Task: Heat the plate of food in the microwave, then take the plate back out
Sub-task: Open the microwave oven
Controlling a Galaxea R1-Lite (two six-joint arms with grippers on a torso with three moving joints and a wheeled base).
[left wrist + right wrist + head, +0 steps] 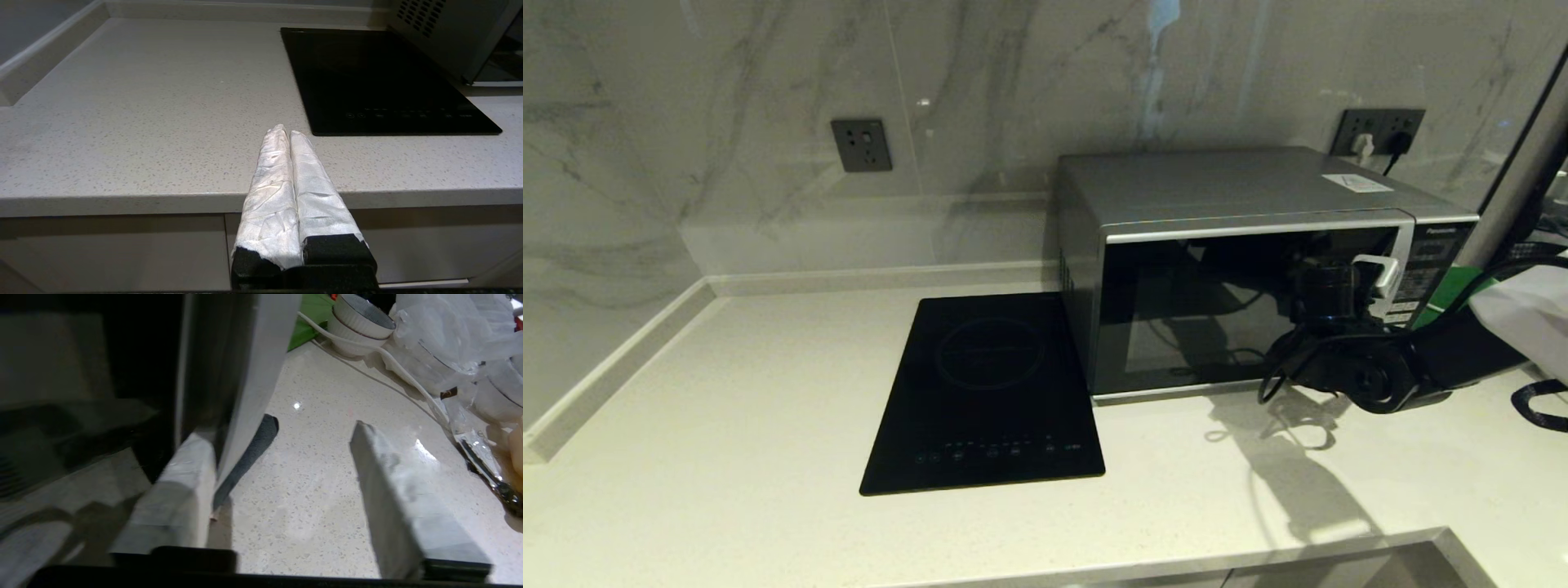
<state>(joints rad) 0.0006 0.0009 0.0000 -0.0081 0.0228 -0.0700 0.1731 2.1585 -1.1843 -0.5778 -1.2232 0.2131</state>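
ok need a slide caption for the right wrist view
Right tool open around the microwave door handle, one finger behind it, one outside.

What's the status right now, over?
Right gripper open, straddling the microwave door handle. Door shut. Left gripper shut, parked at the counter edge. Plate of food not in view.
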